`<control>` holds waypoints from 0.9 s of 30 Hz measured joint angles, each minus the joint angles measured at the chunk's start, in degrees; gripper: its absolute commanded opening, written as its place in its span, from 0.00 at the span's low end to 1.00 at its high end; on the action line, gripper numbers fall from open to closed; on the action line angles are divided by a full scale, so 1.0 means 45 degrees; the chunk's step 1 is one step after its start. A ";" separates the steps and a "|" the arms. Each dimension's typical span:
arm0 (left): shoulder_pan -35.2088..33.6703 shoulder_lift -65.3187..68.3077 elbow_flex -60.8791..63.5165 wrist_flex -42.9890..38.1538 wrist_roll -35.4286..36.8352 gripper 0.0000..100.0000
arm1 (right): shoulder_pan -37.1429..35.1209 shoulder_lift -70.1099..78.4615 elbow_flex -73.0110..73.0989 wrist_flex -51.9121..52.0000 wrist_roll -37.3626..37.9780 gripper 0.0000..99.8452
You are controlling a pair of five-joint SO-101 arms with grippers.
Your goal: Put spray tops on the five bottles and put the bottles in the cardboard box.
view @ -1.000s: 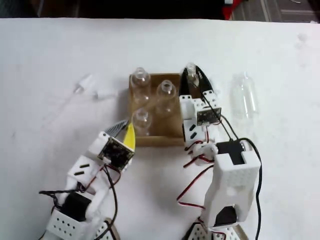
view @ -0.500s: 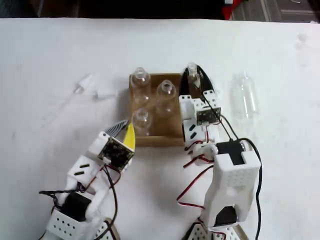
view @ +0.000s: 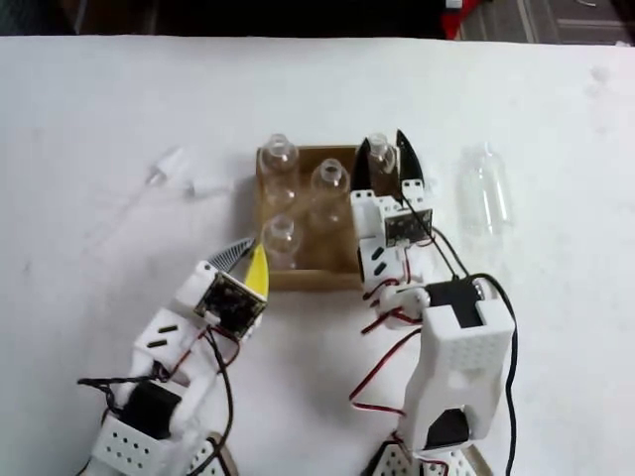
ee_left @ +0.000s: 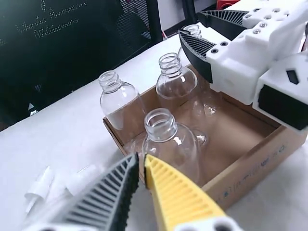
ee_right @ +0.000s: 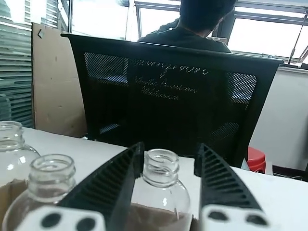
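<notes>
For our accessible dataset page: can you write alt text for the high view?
Four uncapped clear bottles stand in a cardboard box, with the right claw open around the neck of the far right one. A fifth bottle lies on the table right of the box, spray tops lie left of it, and the left claw is shut near the box's near left corner.

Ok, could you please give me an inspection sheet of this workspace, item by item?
Surface: white table, bare around the arms.
Job's things: brown cardboard box holds four clear plastic bottles, upright, without tops; a fifth clear bottle lies on the table beside the box; white spray tops lie loose on its other side.
Clutter: nothing seen.
Grippers: right gripper open around the neck of one boxed bottle; left gripper shut, by the box's front corner.
Cables: red and black wires run along the right arm.
Surroundings: black mesh chair behind the table.
</notes>
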 measured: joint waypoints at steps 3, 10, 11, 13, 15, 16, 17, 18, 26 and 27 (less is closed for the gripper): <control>0.0000 0.0000 0.0000 0.0000 0.0000 0.02 | -0.0020 0.0000 0.0000 -0.0039 0.0000 0.15; 0.0000 0.0000 0.0000 0.0000 0.0000 0.02 | -0.0176 0.0000 0.0195 -0.0645 0.0000 0.15; 0.0000 0.0000 0.0000 0.0000 0.0000 0.02 | -0.0176 0.0000 0.0195 -0.0664 0.0000 0.15; 0.0000 0.0000 0.0000 0.0000 0.0000 0.02 | -0.0137 0.0000 0.0430 -0.0899 0.0000 0.15; 0.0000 0.0000 0.0000 0.0000 0.0000 0.02 | -0.0117 0.0000 0.0742 -0.1387 0.0000 0.15; 0.0000 0.0000 0.0000 0.0000 0.0000 0.02 | -0.0156 0.0000 0.0918 -0.1700 0.0000 0.15; 0.0000 0.0000 0.0000 0.0000 0.0000 0.02 | -0.0156 0.0000 0.1035 -0.1993 0.0000 0.15; 0.0000 0.0000 0.0000 0.0000 0.0000 0.02 | -0.0176 0.0000 0.1094 -0.2188 0.0000 0.15; 0.0000 0.0000 0.0000 0.0000 -0.0488 0.02 | -0.0117 -0.0821 0.1680 -0.2540 -0.0176 0.15; 0.0000 0.0000 0.0000 0.0000 -0.0488 0.02 | -0.0098 -0.1231 0.2071 -0.2540 -0.0430 0.15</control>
